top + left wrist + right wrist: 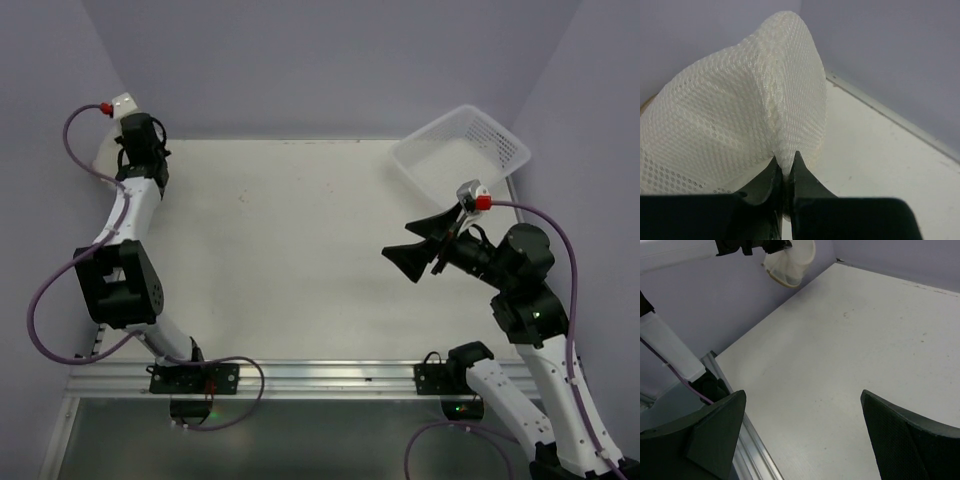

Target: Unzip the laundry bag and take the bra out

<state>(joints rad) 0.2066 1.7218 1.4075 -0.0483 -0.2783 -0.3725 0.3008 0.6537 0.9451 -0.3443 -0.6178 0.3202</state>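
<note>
The laundry bag (740,110) is found at the far left corner of the table (300,250), close to the purple wall (330,60). It is gripped by the left gripper (785,167), whose 2 fingers are pressed together on a fold of white mesh at the bag's edge. The mesh is seen bunched into a ridge running up from the pinch. A strip of the tan zipper rim (777,277) is visible in the right wrist view. Whether the bag's lower edge touches the table cannot be told, and nothing can be made out through the mesh.

The right gripper (803,395) is held above the right side of the table with its jaws spread wide and nothing between them. The white perforated basket (500,130) is seen just beyond it, at the far right corner
</note>
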